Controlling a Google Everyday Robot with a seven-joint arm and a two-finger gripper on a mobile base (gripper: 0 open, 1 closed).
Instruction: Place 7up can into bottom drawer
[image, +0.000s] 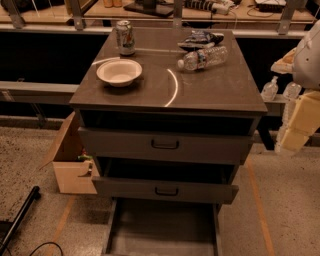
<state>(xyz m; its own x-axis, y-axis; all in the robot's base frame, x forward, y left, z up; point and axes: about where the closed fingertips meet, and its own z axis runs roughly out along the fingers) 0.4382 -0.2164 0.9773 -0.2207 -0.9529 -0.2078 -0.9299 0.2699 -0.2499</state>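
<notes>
The 7up can (125, 37) stands upright at the far left of the bench (220, 85), just behind a white bowl (119, 72) and well apart from the clear plastic bottle (204, 57) lying on its side. My gripper (299, 125) hangs off the bench's right edge, far from the can; it is open. The bottom drawer (160, 225) is out, with its grey floor bare.

I judge the can light, thin-walled and smooth, so it could dent or slip under a hard squeeze. I would take it across the middle of its round body, coming from the right side to avoid the bowl, with moderate pressure.
</notes>
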